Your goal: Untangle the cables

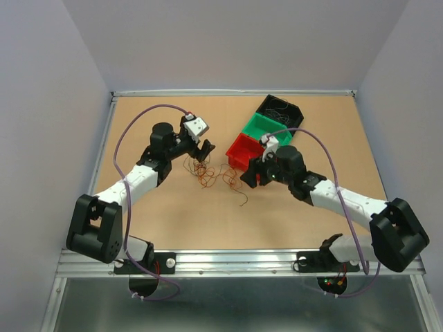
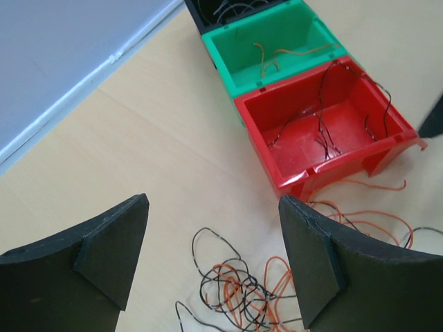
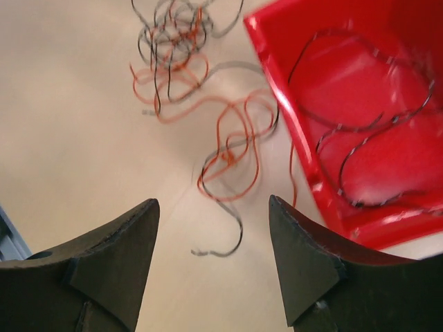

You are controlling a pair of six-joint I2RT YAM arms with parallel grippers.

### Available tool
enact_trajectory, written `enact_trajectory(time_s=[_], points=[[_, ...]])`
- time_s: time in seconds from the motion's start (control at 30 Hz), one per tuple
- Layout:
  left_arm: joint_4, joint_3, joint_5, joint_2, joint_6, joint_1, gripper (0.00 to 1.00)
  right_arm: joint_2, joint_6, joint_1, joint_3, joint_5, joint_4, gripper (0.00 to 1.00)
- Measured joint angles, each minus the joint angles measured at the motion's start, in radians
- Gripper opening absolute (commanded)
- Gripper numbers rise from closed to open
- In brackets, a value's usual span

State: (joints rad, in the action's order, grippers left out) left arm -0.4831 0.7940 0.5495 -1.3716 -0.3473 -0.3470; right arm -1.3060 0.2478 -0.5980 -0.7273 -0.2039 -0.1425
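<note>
**Ana:** What is on the left side?

**Ben:** The left gripper (image 2: 211, 266) hangs over the wooden table (image 1: 208, 221). Its jaws stand far apart and nothing is between them. Just under it lies the main knot of the cables (image 2: 235, 290), orange and dark wires curled through each other.

**Ana:** And to the right of the knot?

**Ben:** Some loose loops (image 3: 228, 152), orange and dark, lie on the table between the knot and the red bin (image 1: 242, 149), and a few orange strands lie just beside its front wall. The right gripper (image 3: 208, 263) hovers over these loops, also spread wide and empty. The red bin holds several dark wires. Behind it, the green bin (image 1: 261, 124) holds a few orange ones. The black bin (image 1: 299, 114) holds thin wires whose colour I cannot tell.

**Ana:** How will the wires handle?

**Ben:** I think they are very light, soft and springy. A thin strand can slip out of the pads, and a quick pull can drag the whole knot along. I would pinch a free tip, for example the dark end (image 3: 220, 254) lying alone nearest the right gripper. Then I would draw it away slowly while the other gripper holds the knot down.
</note>
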Motion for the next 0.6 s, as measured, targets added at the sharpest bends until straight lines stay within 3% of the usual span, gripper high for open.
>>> enact_trajectory(time_s=[0.17, 0.6], points=[[0.091, 0.002, 0.000, 0.000, -0.053, -0.002, 0.84, 0.035, 0.019, -0.060, 0.141, 0.019, -0.044, 0.69], [0.187, 0.002, -0.068, 0.000, -0.146, -0.088, 0.84, -0.166, 0.019, -0.105, 0.148, 0.056, -0.198, 0.65]])
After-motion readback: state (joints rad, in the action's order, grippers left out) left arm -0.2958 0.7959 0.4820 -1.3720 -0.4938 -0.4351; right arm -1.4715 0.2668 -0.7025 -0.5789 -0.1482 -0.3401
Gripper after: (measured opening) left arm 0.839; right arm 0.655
